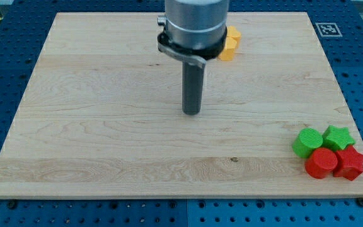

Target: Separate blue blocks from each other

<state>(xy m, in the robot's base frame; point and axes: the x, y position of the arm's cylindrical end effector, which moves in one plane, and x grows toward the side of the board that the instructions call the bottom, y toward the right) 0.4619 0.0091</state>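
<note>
1. While no blue blocks are showing anywhere on the wooden board [106, 126], my tip [191, 113] is sitting near the middle of it, touching nothing. The task's blocks are either hidden behind the arm's grey housing [193, 28] or off the board altogether; I cannot tell which. There is no gripper here, only a bare rod, so nothing is being held or clamped.

2. Nearest the view's bottom, at about four o'clock from my tip and well apart from it, four blocks are huddling together by the board's corner: a red cylinder [321, 162] and a red star [350, 163] in front, a green cylinder [307, 141] and a green star [338, 137] just behind, each touching its neighbours.

3. Farther off, at about one o'clock, two yellow blocks are peeking out beside the housing, partly covered; their shape is unclear.

4. The main risk, as I judge it, is setting off blind: with the targets unseen, any sweep is likely pushing the wrong thing. A move toward twelve or one o'clock could be catching the yellow blocks and driving them off the far edge.

5. A swing toward four o'clock could be scattering the red and green group over the near edge. Otherwise nothing is standing in my tip's way.
</note>
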